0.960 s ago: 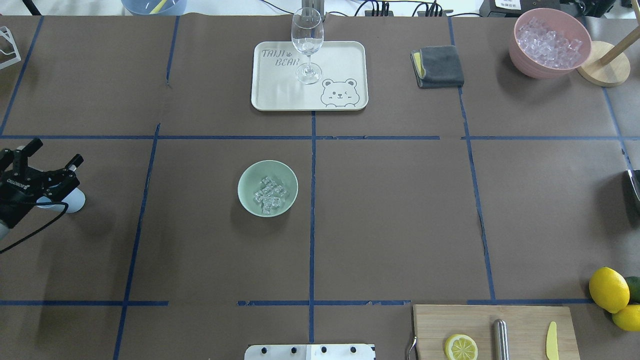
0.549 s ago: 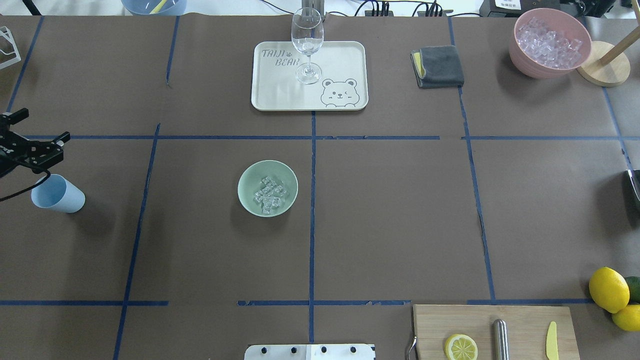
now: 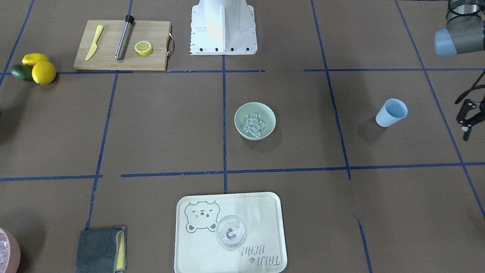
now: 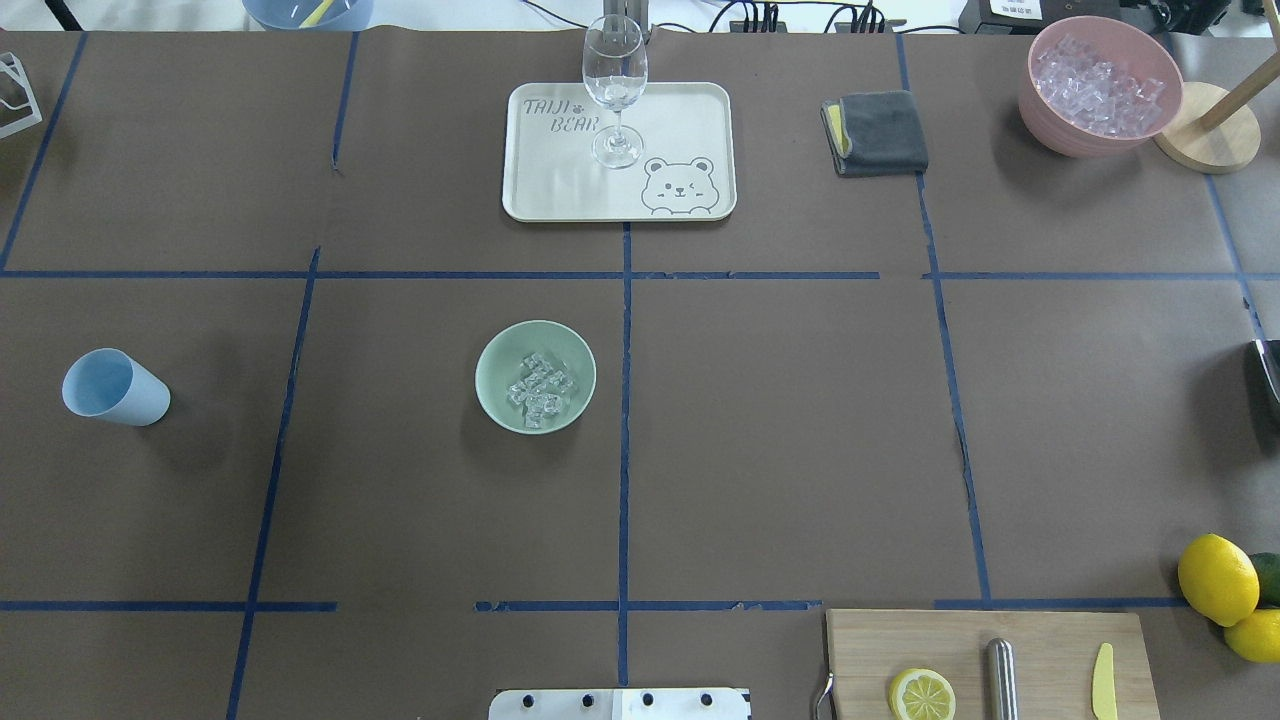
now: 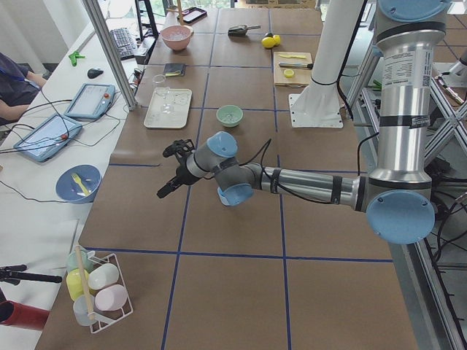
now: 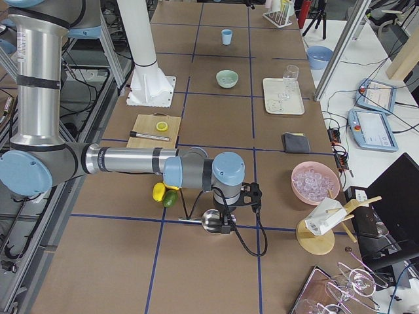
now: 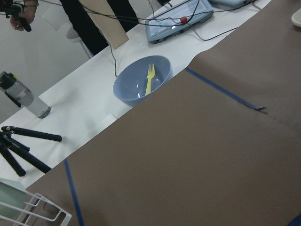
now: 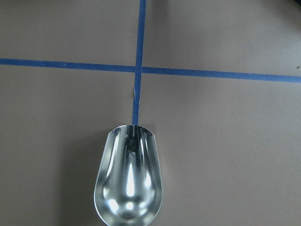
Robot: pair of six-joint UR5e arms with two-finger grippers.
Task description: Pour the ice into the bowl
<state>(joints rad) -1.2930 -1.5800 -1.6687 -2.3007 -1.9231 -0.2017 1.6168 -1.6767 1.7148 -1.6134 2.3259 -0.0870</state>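
At surface (image 4: 800,450) centre, ice (image 4: 538,390) is found inside the mint-green bowl (image 4: 497,352); pouring is judged done. At nine o'clock, the blue cup (image 4: 115,388) is seen apart from the left tool (image 3: 463,119), spread and empty. The right tool (image 6: 226,221) grip cannot be told.

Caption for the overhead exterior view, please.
Ice lies in the mint-green bowl at table centre; the blue cup stands apart at left.
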